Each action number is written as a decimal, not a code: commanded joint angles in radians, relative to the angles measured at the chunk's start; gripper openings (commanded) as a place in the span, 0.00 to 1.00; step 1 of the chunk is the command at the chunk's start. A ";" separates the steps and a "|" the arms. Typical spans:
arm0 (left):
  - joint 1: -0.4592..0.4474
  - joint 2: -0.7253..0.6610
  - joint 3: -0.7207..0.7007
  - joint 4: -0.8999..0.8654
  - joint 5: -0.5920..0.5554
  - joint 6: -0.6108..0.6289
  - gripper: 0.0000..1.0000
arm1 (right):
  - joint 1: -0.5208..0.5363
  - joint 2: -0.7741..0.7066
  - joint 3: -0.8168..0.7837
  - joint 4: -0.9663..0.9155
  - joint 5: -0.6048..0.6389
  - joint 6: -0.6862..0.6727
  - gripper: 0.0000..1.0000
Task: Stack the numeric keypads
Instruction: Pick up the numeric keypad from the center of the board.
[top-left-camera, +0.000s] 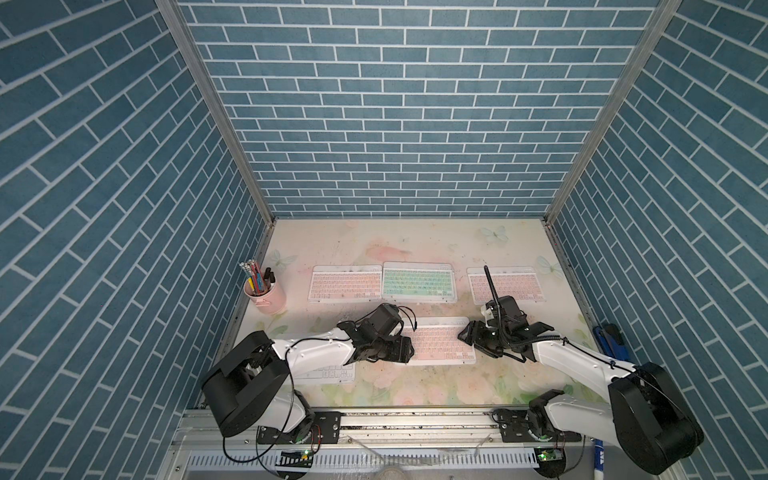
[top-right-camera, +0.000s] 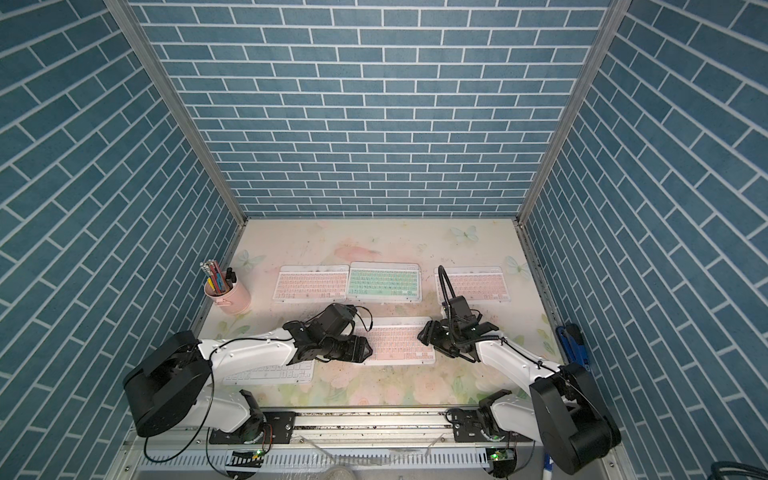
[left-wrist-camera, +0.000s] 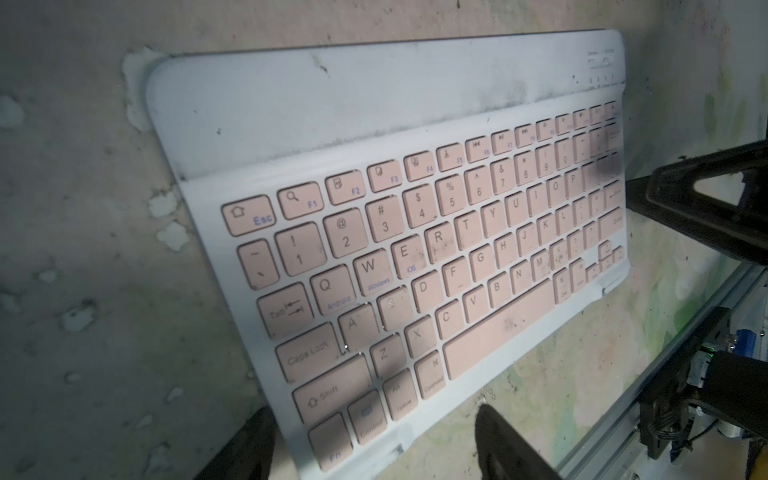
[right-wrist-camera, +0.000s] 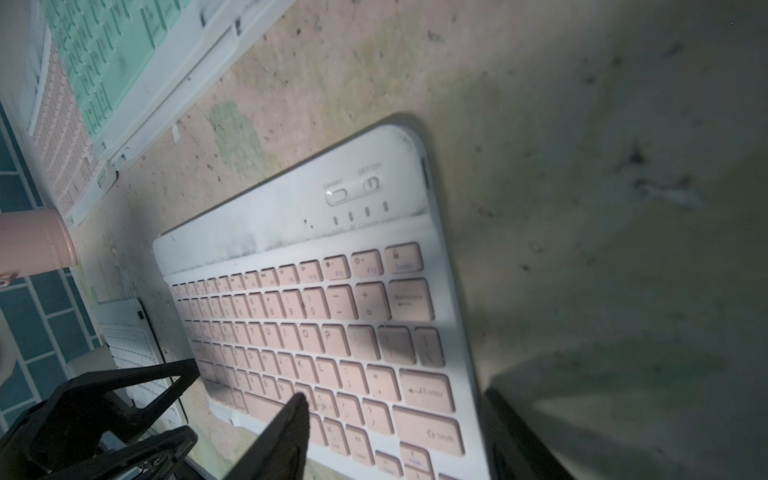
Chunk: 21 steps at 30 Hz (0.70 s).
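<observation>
A pink keyboard (top-left-camera: 438, 341) (left-wrist-camera: 415, 249) (right-wrist-camera: 332, 332) lies at the front middle of the table, between both arms. My left gripper (top-left-camera: 409, 351) (left-wrist-camera: 374, 449) is open at its left end, and the keyboard's corner sits between the spread fingers. My right gripper (top-left-camera: 465, 334) (right-wrist-camera: 397, 399) is open at its right end, one fingertip (right-wrist-camera: 293, 415) over the keys and the other past the edge. In the back row lie a pink keyboard (top-left-camera: 345, 283), a mint green one (top-left-camera: 419, 281) that looks raised on another white frame, and a third pink one (top-left-camera: 505, 284). A white keyboard (top-left-camera: 328, 372) shows under my left arm.
A pink cup of pencils (top-left-camera: 266, 293) stands at the back left, against the wall. A blue and black tool (top-left-camera: 611, 340) leans at the right edge. Blue brick walls close three sides, and a metal rail (top-left-camera: 395, 419) runs along the front.
</observation>
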 joint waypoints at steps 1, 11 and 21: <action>-0.008 -0.003 0.014 -0.126 -0.043 -0.008 0.77 | 0.005 -0.008 0.020 -0.126 0.022 -0.061 0.66; 0.009 0.101 0.133 -0.141 -0.047 0.033 0.77 | -0.053 0.025 0.076 -0.222 0.056 -0.212 0.67; 0.012 0.122 0.127 -0.116 -0.026 0.030 0.77 | -0.032 0.106 0.034 -0.067 -0.101 -0.216 0.65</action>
